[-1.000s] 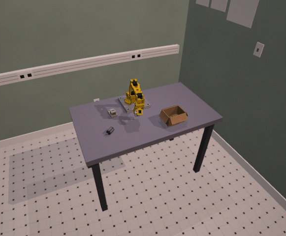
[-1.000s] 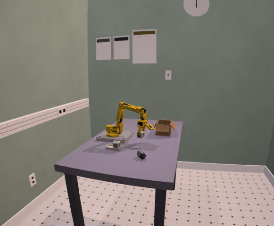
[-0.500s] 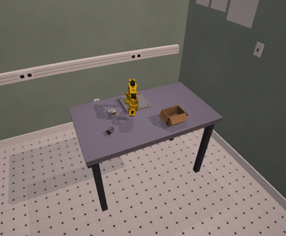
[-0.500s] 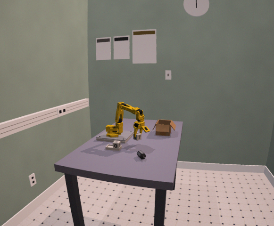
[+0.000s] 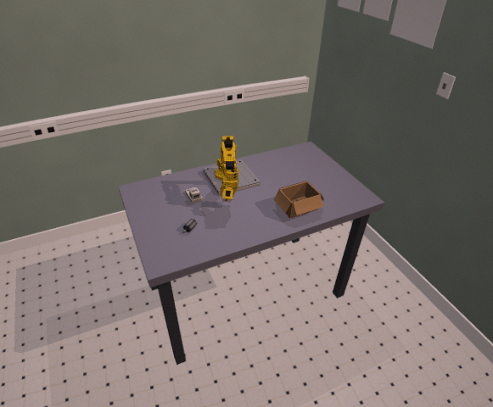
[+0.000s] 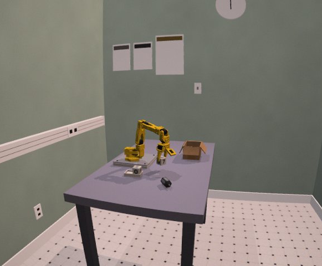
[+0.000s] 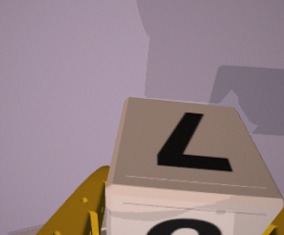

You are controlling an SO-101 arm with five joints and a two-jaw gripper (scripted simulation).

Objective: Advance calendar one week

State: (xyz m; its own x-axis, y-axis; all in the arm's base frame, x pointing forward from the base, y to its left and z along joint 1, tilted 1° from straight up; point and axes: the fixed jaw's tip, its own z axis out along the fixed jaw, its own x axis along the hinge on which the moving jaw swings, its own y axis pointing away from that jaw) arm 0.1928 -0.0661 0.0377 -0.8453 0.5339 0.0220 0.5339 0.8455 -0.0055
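Your tool has one date cube clamped, held above the worktop; the other cube sits in the tray.

Left to right in the exterior view: the tray (image 6: 128, 173) lies on the worktop (image 6: 143, 197) just in front of the arm's base plate (image 6: 120, 163), with a cube (image 6: 137, 169) showing 0 seated at its right end. Next, the tool (image 6: 161, 160) is closed partway on the second cube (image 6: 162, 160), whose 7 faces this camera. In the wrist view that cube (image 7: 191, 166) takes up the lower middle of the frame. A dark cylinder (image 6: 165, 182) lies nearer the front edge. A cardboard box (image 6: 192, 149) stands open at far right.
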